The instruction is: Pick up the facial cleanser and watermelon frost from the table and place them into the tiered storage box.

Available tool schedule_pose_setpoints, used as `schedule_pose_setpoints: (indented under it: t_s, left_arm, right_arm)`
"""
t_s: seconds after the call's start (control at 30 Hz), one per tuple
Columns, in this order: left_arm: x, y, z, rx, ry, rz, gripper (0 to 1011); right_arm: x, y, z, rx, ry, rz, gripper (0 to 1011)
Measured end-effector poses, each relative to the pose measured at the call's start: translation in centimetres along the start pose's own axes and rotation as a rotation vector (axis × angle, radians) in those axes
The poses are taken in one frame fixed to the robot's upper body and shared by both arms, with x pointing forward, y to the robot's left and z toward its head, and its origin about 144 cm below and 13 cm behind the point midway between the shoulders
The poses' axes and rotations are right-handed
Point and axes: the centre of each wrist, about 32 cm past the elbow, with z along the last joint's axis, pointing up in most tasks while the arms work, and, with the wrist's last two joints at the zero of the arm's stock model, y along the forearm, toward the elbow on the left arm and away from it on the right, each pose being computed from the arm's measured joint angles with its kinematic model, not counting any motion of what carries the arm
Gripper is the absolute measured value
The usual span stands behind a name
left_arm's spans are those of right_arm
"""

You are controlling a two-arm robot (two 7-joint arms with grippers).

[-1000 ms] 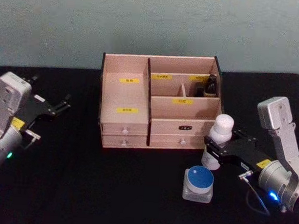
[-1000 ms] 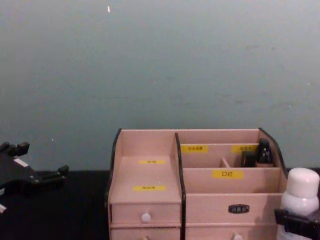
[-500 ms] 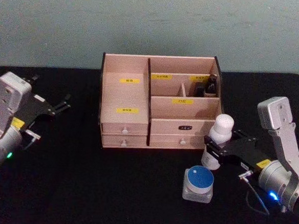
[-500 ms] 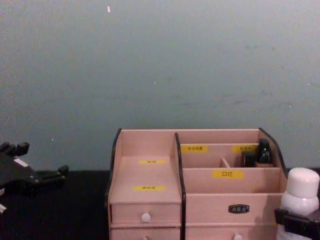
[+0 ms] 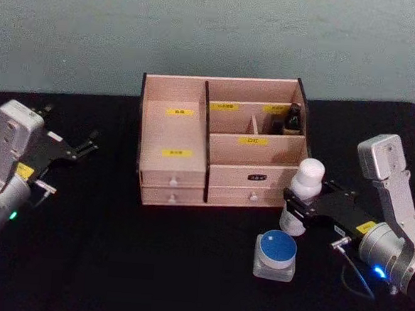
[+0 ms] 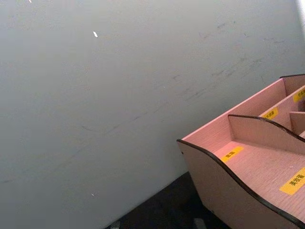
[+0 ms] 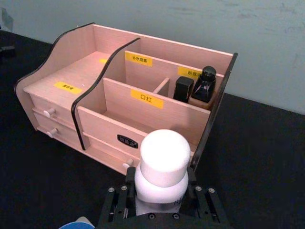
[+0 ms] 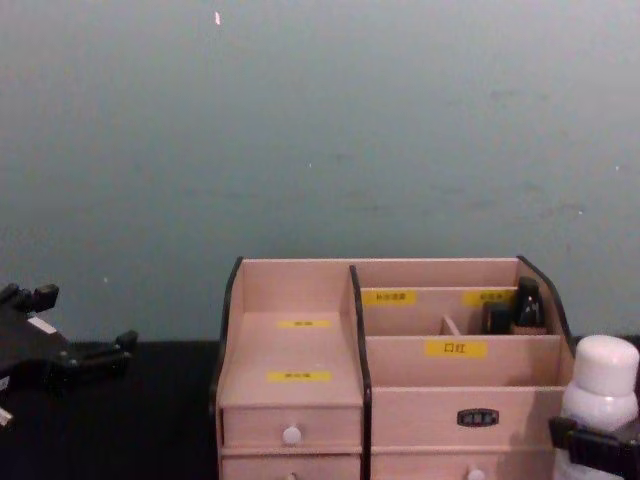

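Right claw (image 5: 298, 208) squeezes tall white plastic bottle (image 5: 310, 174) under cap, beside right front corner of pink wooden drawer box (image 5: 173, 135). Bottle likely light, slippy: hold middle. Squat blue-lid jar (image 5: 276, 254) toward front edge of black table (image 5: 150, 265). Left claw (image 5: 76, 145) open, left edge.

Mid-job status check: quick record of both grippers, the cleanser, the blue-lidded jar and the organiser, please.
tiered storage box: pink-beige wooden organiser, drawers shut, two small dark bottles in its back right compartment
right gripper: shut on the tall white cylindrical facial cleanser bottle, below its cap
cleanser position: upright, by the box's front right corner
watermelon frost: squat clear jar with blue lid, on the black table, ungripped, nearer the robot than the cleanser
left gripper: open, parked left of the box
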Motion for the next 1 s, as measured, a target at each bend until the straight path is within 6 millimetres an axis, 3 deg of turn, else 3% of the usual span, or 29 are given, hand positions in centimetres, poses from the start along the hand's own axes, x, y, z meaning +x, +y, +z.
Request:
schedule_pose_setpoints:
  t_s: [0.43, 1.0]
  left_arm:
    - [0.0, 0.0, 0.0, 0.000, 0.000, 0.000, 1001]
    - [0.0, 0.0, 0.0, 0.000, 0.000, 0.000, 1001]
  right_arm:
    - [0.0, -0.3, 0.5, 0.023, 0.008, 0.001, 607]
    - [0.4, -2.6, 6.1, 0.102, -0.016, 0.046, 607]
